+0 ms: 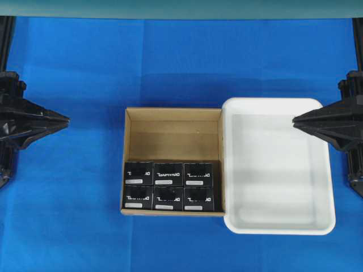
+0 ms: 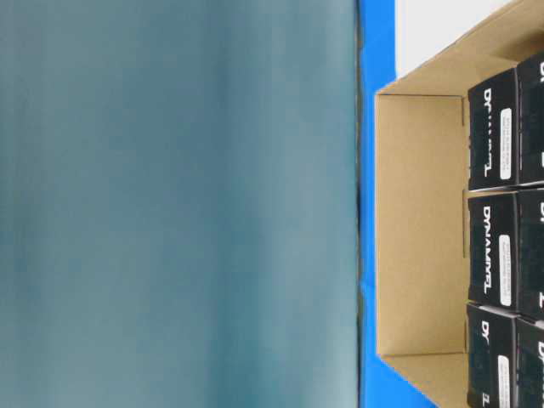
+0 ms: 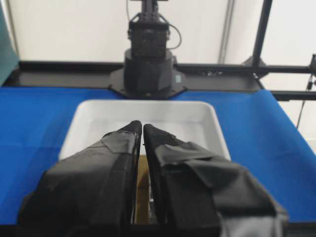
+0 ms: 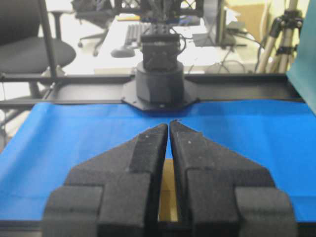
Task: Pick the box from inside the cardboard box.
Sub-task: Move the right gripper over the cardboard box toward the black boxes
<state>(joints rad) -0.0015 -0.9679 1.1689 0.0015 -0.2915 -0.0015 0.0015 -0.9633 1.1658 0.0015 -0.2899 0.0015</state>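
So there are six identical little black cartons with white lettering and a small white label on each, packed two rows by three. I'll call the near-left one the box since they all look the same. They sit tight against each other in the near half of the cardboard box, a shallow brown corrugated carton with plain walls; its far half is bare cardboard. In the table-level view the lettering is partly cut off by the frame edge, so I can't read it in full.

Right beside the carton, touching its right wall, is a white plastic tray. Everything rests on a blue surface.

The left pincer hangs out at the left edge, well apart from the carton and the black cartons, tip pointing right. Its wrist view shows the two fingers pressed nearly together, gripping nothing. The right pincer is over the tray's far right part, tip pointing left, also well apart from the box. Its fingers are narrowed to a sliver too, nothing between them.
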